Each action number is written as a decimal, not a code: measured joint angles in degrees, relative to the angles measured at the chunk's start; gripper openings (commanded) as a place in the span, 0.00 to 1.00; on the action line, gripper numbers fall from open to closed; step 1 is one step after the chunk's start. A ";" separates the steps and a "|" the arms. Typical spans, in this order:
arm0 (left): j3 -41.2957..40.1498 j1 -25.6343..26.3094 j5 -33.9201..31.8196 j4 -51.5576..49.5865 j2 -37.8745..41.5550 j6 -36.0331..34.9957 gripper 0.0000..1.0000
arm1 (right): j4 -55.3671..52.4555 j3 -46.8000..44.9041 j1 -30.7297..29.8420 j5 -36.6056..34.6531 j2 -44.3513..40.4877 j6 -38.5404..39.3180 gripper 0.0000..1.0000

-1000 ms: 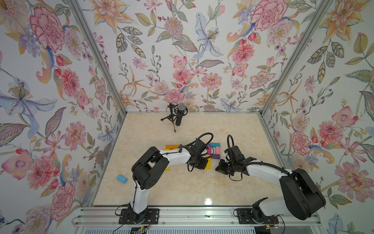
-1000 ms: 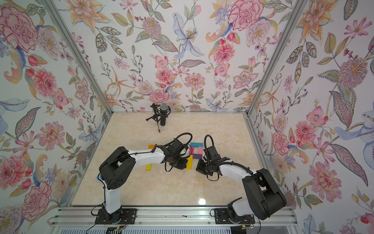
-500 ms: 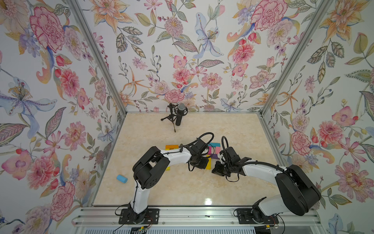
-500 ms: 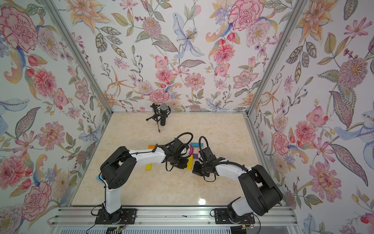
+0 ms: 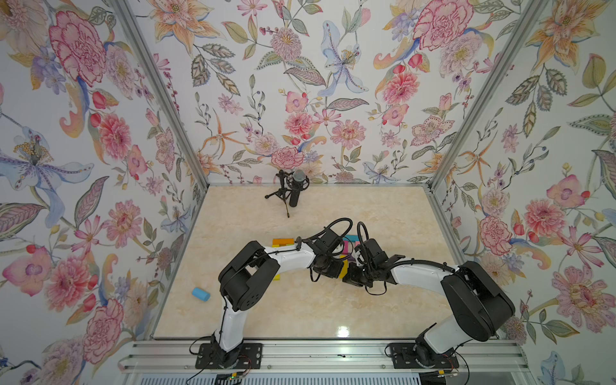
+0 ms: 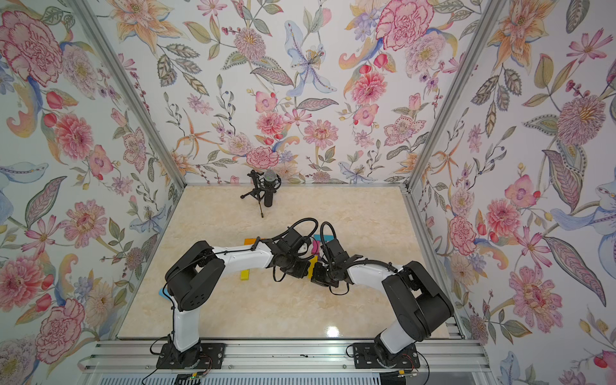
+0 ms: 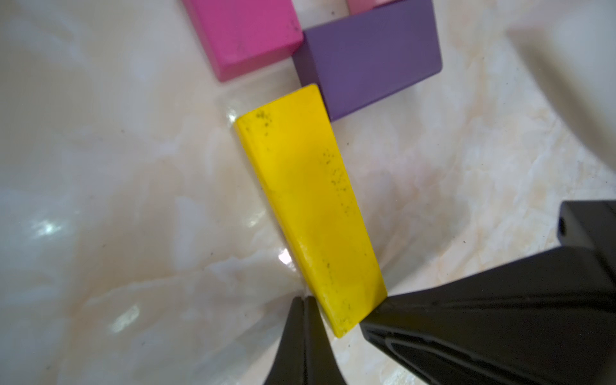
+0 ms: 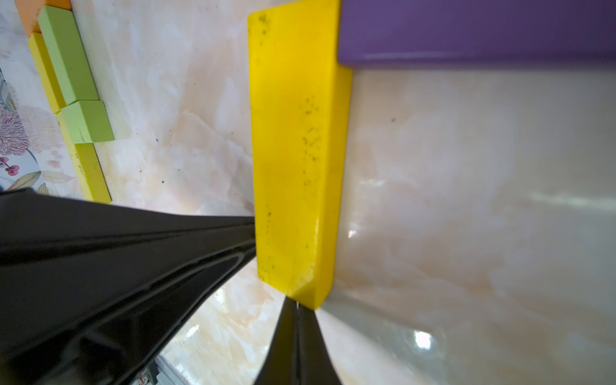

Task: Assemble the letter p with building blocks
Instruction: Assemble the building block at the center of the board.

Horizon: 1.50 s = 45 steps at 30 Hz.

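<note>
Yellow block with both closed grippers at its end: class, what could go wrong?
The left gripper and right gripper, both shut, bear on one end of the yellow block; a push could swing it askew.
It touches the purple block, which may be shoved too.
The close-set grippers might collide.

Floral-papered walls (image 5: 83, 166) enclose a cream marbled surface (image 5: 300, 310).
Metal corner posts (image 5: 160, 96) rise at the upper left and right; a black microphone (image 5: 296, 190) stands upper centre; glare (image 5: 342, 331) shines low.
</note>
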State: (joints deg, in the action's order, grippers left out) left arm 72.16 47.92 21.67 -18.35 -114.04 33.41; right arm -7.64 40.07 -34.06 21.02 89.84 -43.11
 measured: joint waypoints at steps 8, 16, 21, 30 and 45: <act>0.00 -0.02 0.00 0.00 0.00 -0.02 0.00 | 0.00 1.03 0.02 0.00 0.17 0.00 0.00; 0.00 -0.28 0.02 0.02 0.00 -0.02 0.00 | 0.13 1.51 0.07 0.00 1.46 0.02 0.00; -0.02 -0.35 0.02 0.02 0.02 -0.02 0.00 | 0.15 1.51 0.26 0.02 1.90 0.02 0.00; -0.15 -0.39 0.02 0.17 0.04 0.00 0.00 | 0.20 1.51 0.61 0.02 2.01 0.02 0.00; -0.81 -0.70 -0.46 0.59 0.57 0.02 0.00 | 0.20 1.51 0.83 0.31 2.01 0.04 0.00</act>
State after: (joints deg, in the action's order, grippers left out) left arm 71.35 47.22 21.21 -17.76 -113.47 33.43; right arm -7.44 41.58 -33.23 21.32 91.85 -43.07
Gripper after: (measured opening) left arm 0.050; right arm 0.047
